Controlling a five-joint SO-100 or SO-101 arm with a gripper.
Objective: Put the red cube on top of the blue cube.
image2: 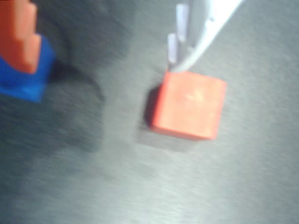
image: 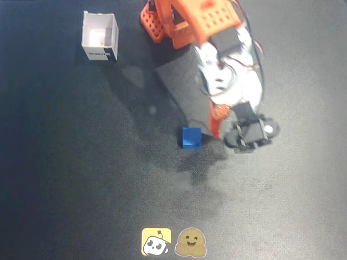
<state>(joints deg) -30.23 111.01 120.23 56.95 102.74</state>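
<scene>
Wrist view shows the red cube (image2: 189, 105) sitting flat on the dark counter (image2: 154, 186), a little right of the frame's middle, with a white finger (image2: 205, 35) of the claw (image2: 100, 56) coming down from the upper right and ending above the cube's top edge. An orange finger (image2: 17, 35) hangs at the upper left edge, well apart from the cube, so the claw is about half open and pinches nothing. Behind that orange finger, at the left edge, lies the blue cube (image2: 28, 77), also on the counter.

Seen from the overhead view, the blue cube (image: 190, 137) sits near the centre of the frame, with the arm (image: 227, 81) reaching down from the top and the claw (image: 230, 127) just right of it. The red cube is mostly hidden under the arm there.

The risks, as I judge them: the two cubes lie near one another, so when the claw comes down the orange finger may sweep into the blue cube and shove it off its spot. The white finger is still well above the red cube and not beside its face; pressing down there could tip or skid the red cube. The wrist picture is blurred, so the exact gap cannot be told. A white box (image: 100, 37) at the upper left stands well clear.
</scene>
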